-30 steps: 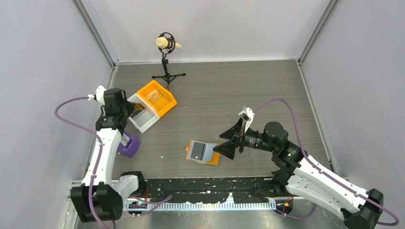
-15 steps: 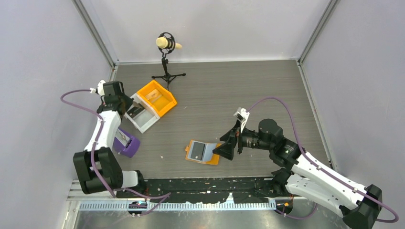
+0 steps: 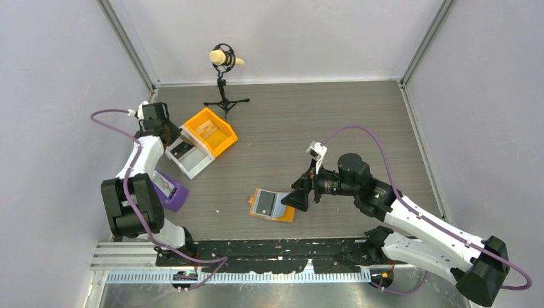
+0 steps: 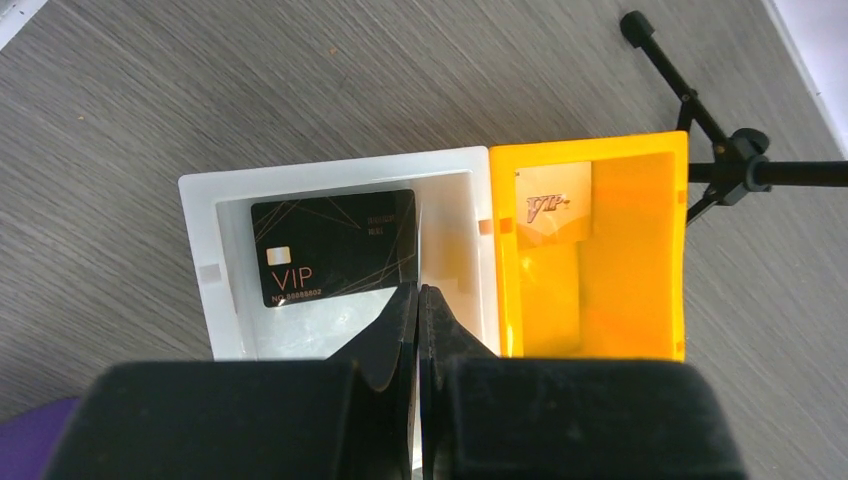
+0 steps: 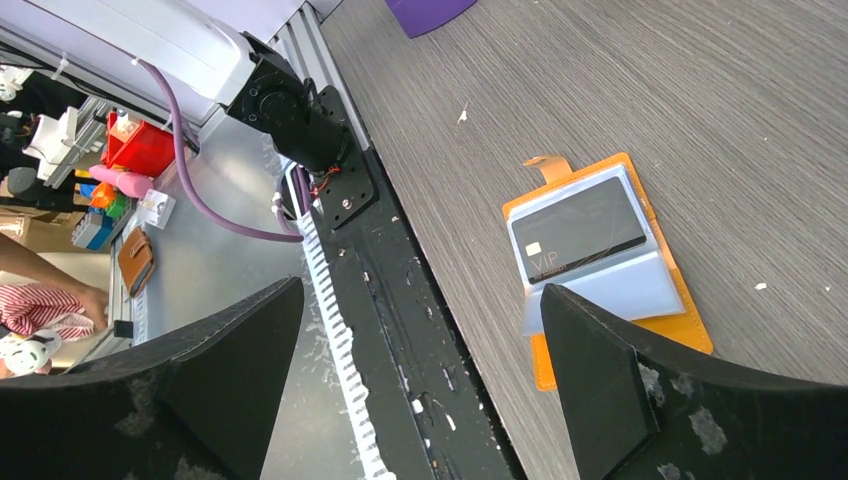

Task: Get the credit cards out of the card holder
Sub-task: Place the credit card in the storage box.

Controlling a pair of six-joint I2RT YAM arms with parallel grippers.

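Note:
The card holder (image 3: pixel 280 209) (image 5: pixel 682 317) lies open near the table's front edge, orange with pale blue pockets. A black credit card (image 3: pixel 263 205) (image 5: pixel 578 240) sits in its left pocket. Another black credit card (image 4: pixel 333 245) (image 3: pixel 181 149) lies flat inside the white bin (image 4: pixel 200 250) (image 3: pixel 195 168). My left gripper (image 4: pixel 419 290) (image 3: pixel 168 136) hovers over that bin, shut with nothing between its fingers. My right gripper (image 3: pixel 294 196) (image 5: pixel 420 290) stands wide open just right of the holder, holding nothing. One of its fingers (image 5: pixel 600 360) overlaps the holder's right edge.
An orange bin (image 3: pixel 223 145) (image 4: pixel 670 250) adjoins the white one and holds a gold card (image 4: pixel 555 205). A microphone on a tripod (image 3: pixel 224 77) (image 4: pixel 720 150) stands at the back. A purple object (image 3: pixel 172 192) lies by the left arm. The black base rail (image 5: pixel 380 300) runs along the front.
My left arm has come down lower over the white bin and the black card inside. My right gripper has come down slightly, still wide open.

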